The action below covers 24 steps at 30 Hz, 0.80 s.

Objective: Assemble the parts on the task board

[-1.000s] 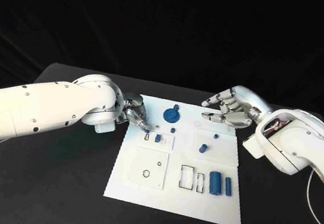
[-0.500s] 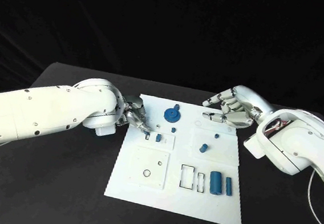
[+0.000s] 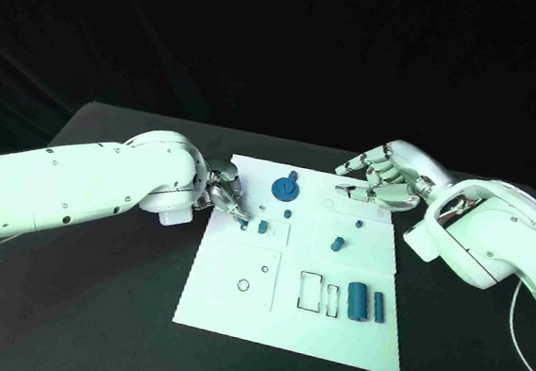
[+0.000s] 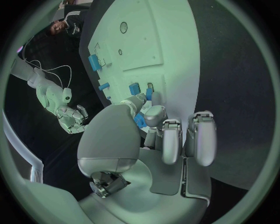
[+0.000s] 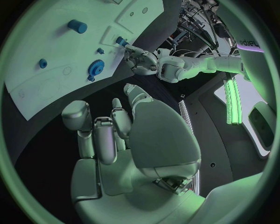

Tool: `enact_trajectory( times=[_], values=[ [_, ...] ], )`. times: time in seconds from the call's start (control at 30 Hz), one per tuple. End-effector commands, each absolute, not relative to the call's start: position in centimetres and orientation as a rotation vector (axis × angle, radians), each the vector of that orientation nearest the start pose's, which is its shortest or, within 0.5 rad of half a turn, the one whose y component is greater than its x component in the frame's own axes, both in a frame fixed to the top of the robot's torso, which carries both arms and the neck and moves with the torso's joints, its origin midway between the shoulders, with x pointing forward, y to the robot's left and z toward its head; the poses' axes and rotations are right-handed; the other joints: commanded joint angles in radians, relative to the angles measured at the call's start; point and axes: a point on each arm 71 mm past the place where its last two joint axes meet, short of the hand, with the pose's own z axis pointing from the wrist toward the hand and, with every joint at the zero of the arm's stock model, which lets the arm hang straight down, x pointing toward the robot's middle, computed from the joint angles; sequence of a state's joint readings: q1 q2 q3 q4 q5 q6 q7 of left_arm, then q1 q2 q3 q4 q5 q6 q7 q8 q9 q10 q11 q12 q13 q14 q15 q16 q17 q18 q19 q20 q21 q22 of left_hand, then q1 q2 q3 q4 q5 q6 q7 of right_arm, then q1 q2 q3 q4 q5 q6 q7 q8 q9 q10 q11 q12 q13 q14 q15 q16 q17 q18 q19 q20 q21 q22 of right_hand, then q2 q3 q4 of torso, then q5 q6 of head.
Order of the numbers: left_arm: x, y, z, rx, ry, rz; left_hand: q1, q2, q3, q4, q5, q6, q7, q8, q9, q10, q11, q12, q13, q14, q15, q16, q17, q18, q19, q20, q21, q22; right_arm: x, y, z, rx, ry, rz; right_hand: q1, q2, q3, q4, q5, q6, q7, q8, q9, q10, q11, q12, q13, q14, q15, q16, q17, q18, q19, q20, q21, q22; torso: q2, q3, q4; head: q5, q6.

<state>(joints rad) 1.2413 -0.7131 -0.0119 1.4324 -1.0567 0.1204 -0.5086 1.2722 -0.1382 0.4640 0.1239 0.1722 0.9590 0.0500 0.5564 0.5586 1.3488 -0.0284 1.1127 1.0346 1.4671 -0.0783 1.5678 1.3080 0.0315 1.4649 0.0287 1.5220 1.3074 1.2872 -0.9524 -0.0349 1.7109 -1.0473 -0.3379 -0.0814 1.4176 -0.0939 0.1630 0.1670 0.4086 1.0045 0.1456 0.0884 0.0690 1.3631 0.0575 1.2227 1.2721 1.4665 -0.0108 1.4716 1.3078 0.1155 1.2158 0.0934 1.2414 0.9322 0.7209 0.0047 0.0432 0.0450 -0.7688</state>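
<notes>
The left hand (image 3: 225,190) pinches a small blue part (image 4: 140,121) at the far left side of the white task board (image 3: 236,319). The right hand (image 3: 382,180) hovers over the board's far right corner, fingers apart, holding nothing. A blue gear (image 3: 285,187) sits between them.

Setting: robotics lab, test station. Evidence: black table (image 3: 83,309) backed by black drape, set up as a bare staging surface; white task board (image 3: 286,332) with cut recesses and outlined slots, holding small blue parts (image 3: 356,301), a bench fixture rather than household ware; cables (image 5: 195,11) and rigging overhead beyond the table in the right wrist view; lit green strip (image 5: 231,100) on a panel at the side; loose white wire (image 4: 55,74) trailing by the table in the left wrist view.
</notes>
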Motion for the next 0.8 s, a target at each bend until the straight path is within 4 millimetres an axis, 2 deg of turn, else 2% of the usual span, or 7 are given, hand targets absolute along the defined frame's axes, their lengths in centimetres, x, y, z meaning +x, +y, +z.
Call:
enact_trajectory(
  times=[0.03,0.8],
  values=[
    [49.98,17.45,-20.60,-0.151,2.307,-0.473,0.011,0.003,0.133,-0.126,0.006,0.007,-0.003,0.007,0.002,0.007,-0.001,0.001,-0.002,0.104,-0.006,0.003,0.263,-0.018,0.083,-0.007,0.004,0.220,46.26,-20.04,-13.17,0.156,1.682,0.931,-0.010,0.002,0.004,0.003,0.007,0.004,0.001,0.000,-0.001,-0.005,0.000,-0.004,-0.002,0.066,-0.005,-0.004,0.102,0.010,-0.007,-0.001,-0.006,-0.001,0.000,0.0008,-0.0007,0.001,-0.001],
    [49.76,17.34,-20.85,-0.120,2.332,-0.466,0.009,-0.001,0.139,-0.129,0.009,0.010,-0.004,0.006,0.001,0.009,-0.001,0.001,-0.002,0.104,-0.006,0.003,0.263,-0.018,0.083,-0.007,0.004,0.220,46.23,-20.05,-13.18,0.156,1.683,0.932,-0.011,0.002,0.005,0.004,0.007,0.004,0.001,0.000,-0.001,-0.005,-0.001,-0.003,-0.001,0.066,-0.005,-0.004,0.103,0.010,-0.007,-0.001,-0.006,-0.001,0.000,0.0003,0.0002,-0.002,-0.004]
  ],
)
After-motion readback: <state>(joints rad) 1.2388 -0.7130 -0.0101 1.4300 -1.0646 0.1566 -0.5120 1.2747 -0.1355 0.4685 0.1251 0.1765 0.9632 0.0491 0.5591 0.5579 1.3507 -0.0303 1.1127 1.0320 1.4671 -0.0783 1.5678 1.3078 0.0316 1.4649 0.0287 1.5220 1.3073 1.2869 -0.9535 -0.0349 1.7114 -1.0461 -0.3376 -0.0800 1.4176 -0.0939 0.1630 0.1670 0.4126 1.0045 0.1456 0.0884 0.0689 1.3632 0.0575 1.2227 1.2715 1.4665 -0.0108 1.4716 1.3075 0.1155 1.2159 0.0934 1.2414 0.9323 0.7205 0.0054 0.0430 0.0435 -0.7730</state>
